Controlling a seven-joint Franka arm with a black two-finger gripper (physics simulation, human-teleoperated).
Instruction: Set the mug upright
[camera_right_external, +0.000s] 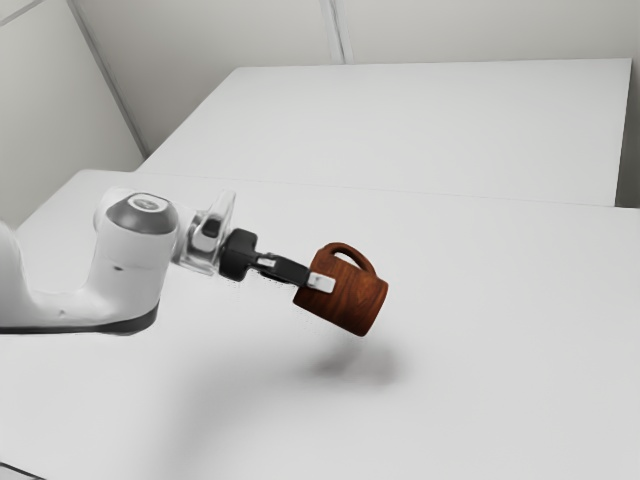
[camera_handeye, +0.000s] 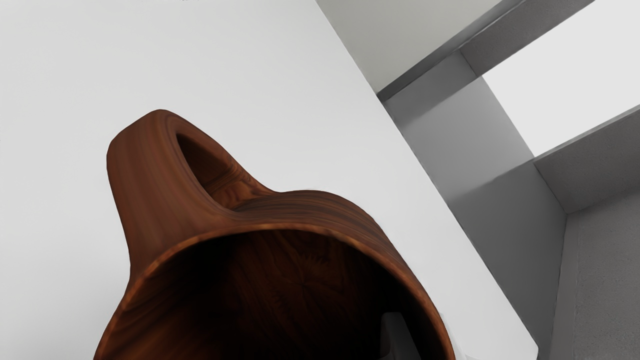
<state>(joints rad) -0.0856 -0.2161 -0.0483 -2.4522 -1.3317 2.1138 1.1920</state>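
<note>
Reddish-brown and wood-grained, the mug (camera_right_external: 350, 303) hangs tilted above the white table (camera_right_external: 480, 400), its mouth toward my gripper (camera_right_external: 321, 283) and its handle (camera_right_external: 352, 254) on the upper side. I have its wall pinched between my fingers (camera_handeye: 397, 337), one inside the mouth and one against the outside, with a soft shadow (camera_right_external: 355, 365) on the tabletop below.

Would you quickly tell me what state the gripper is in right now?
Gripper: closed on the mug by its wall, one finger inside, holding it tilted above the table.
</note>
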